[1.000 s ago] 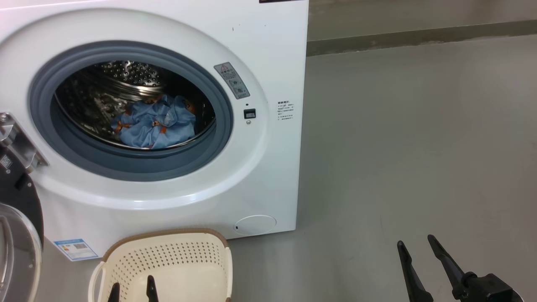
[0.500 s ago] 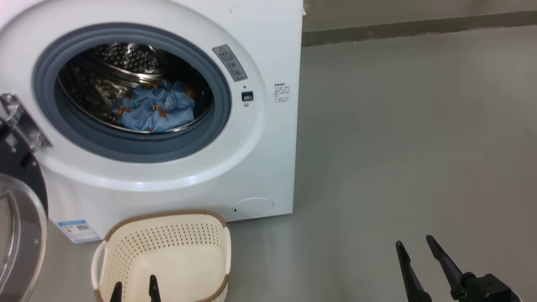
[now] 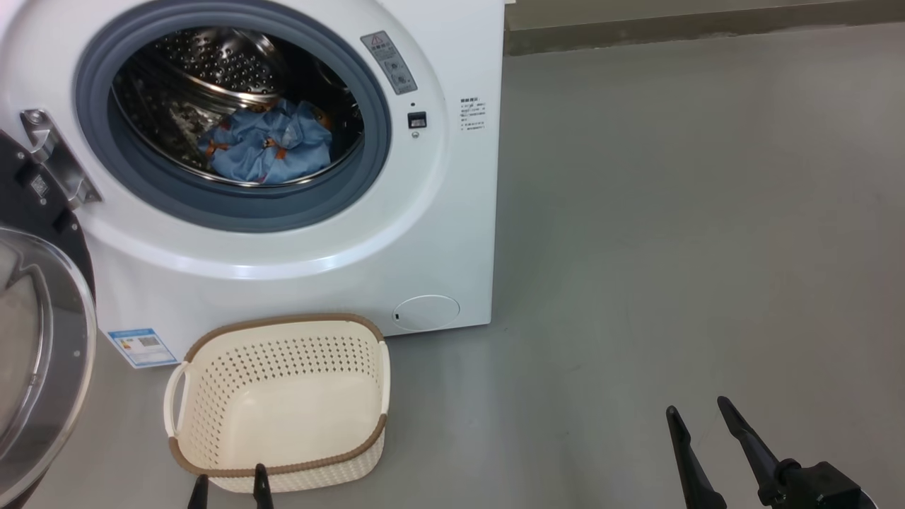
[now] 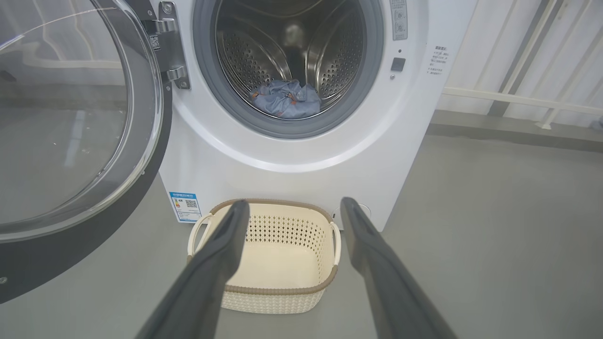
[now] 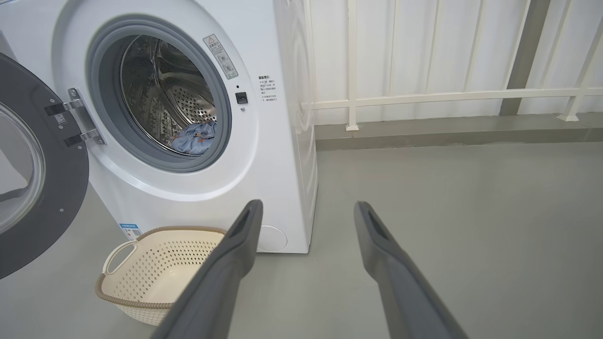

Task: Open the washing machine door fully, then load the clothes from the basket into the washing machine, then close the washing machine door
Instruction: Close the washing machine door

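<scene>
One blue label [image 4: 184, 207] on washing machine [image 4: 301, 160]

A smooth grey floor [image 3: 672, 247] carries everything. In the head view the washing machine [image 3: 452, 233] stands on it at ten o'clock. The basket [image 3: 283, 353] (upright, mouth up) sits at seven o'clock, just in front of the machine's base. A darker kerb [image 3: 707, 25] borders the floor at one o'clock.
</scene>
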